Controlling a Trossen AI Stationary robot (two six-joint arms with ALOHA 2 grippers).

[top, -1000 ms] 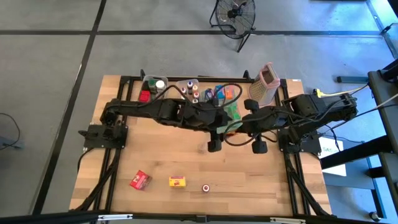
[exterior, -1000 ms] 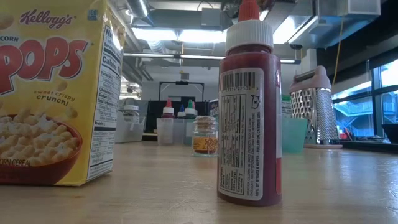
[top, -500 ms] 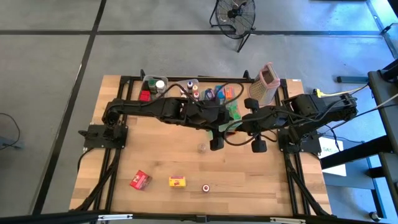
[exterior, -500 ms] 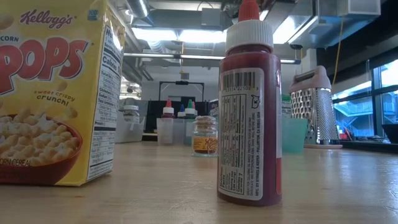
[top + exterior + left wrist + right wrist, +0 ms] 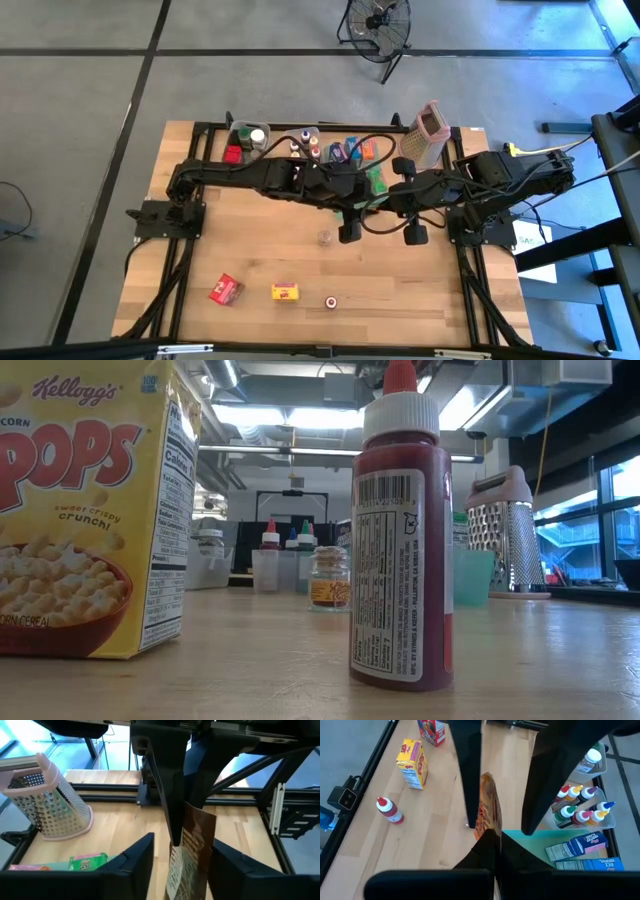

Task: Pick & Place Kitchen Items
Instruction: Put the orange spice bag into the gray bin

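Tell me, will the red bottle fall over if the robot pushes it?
Probably, if pushed high up: the red bottle stands upright, tall and narrow on a small base. Once down, its round body would likely roll across the table. Its white cap looks shut, so a spill seems unlikely.

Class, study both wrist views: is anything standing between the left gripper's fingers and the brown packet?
Nothing visible does. The brown packet hangs in the gap between the left gripper's open fingers, with clear air beside it. The right gripper is shut on its far end.
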